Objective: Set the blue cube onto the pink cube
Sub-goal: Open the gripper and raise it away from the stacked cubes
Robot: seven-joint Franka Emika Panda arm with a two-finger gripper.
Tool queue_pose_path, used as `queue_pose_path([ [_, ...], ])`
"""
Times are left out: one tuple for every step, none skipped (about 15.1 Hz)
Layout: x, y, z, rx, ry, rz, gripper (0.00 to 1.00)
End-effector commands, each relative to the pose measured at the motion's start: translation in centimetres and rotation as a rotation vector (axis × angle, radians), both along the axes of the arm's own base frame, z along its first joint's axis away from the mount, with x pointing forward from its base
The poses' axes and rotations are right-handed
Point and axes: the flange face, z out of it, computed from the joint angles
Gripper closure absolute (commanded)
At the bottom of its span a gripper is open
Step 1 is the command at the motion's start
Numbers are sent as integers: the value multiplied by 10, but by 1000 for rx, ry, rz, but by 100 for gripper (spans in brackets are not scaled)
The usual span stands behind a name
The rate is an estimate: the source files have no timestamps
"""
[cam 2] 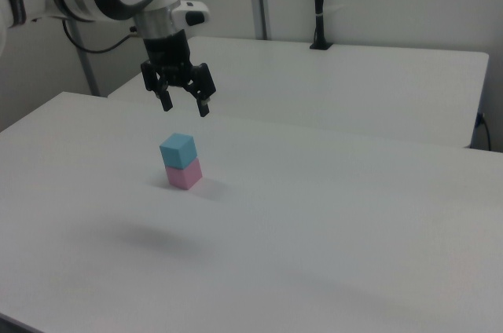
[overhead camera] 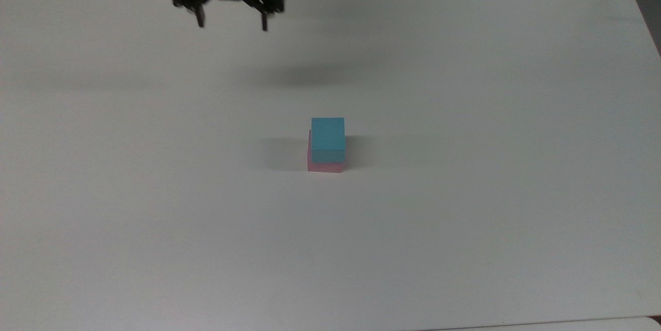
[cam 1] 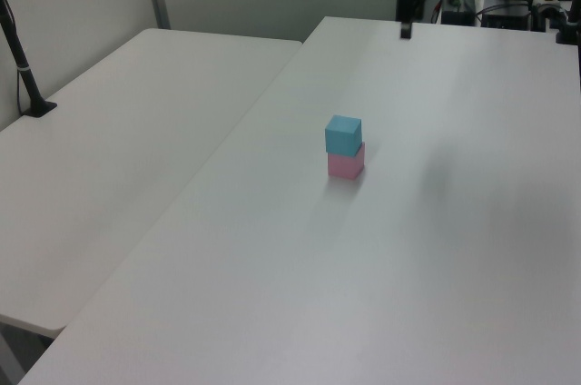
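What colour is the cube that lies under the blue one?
Pale pink. The pink cube shows best in the right view.

From the top view the blue cube [overhead camera: 328, 139] covers nearly all of the pink cube [overhead camera: 324, 167]; just a thin strip shows at its front and left. The arm above the gripper [overhead camera: 231, 24] is cut off by the top view's upper edge. In the left view the gripper [cam 1: 405, 31] is small and dark, its fingers impossible to tell apart.
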Motion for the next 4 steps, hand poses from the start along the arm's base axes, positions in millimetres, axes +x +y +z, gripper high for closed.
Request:
queue_pose_path([
  [-24,-22,14,28,26,-26,0],
  [-25,-24,14,29,29,-29,0],
  [-25,-25,15,29,27,-35,0],
  [-25,-25,15,29,27,-43,0],
])
